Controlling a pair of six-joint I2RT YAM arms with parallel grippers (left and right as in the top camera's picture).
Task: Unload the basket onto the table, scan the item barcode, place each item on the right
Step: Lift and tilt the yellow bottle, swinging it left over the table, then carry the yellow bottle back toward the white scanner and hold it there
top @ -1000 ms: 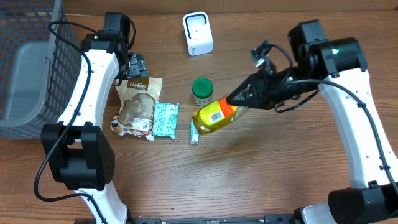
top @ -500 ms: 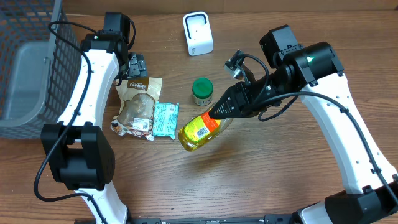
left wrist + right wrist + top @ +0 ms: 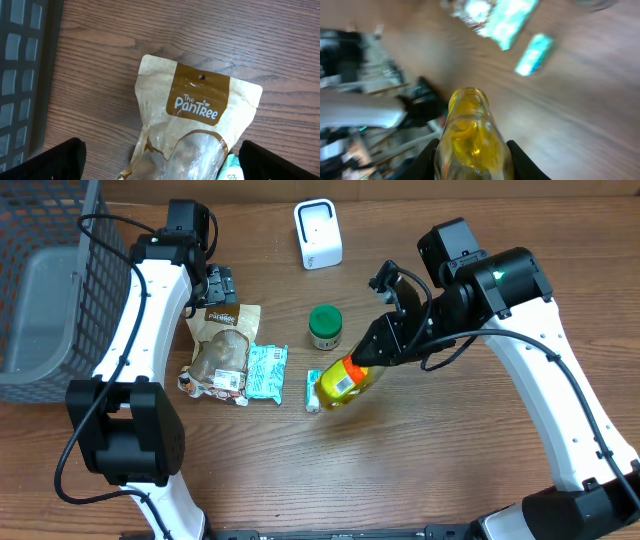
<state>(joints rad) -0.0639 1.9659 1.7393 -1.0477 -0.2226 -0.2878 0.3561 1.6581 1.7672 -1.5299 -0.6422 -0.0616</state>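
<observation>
**Inventory, left to right**

1. Wire basket: outboard of my left jaws. My left arm was near it.
2. Left jaws: spread fully, holding nothing, with one fingertip on either side of the item below. I judged them parked out of the way.
3. Brown pouch: directly beneath my left jaws, flat on the worktop, print upward.
4. Teal packet: against the pouch's side nearer my right jaws.
5. Small teal sachet: just beneath the base of item 8.
6. White scanner: upright, well apart from both jaws.
7. Green-lidded jar: upright, between the scanner and my right jaws.
8. Yellow bottle, the task's item: clamped at its neck end in my right jaws, body slanting out and down. I could not tell whether its base touched the worktop. Gripping it there left the barcode label uncovered. The label faced upward, not toward the scanner, so I judged that carrying and turning it remained.
</observation>
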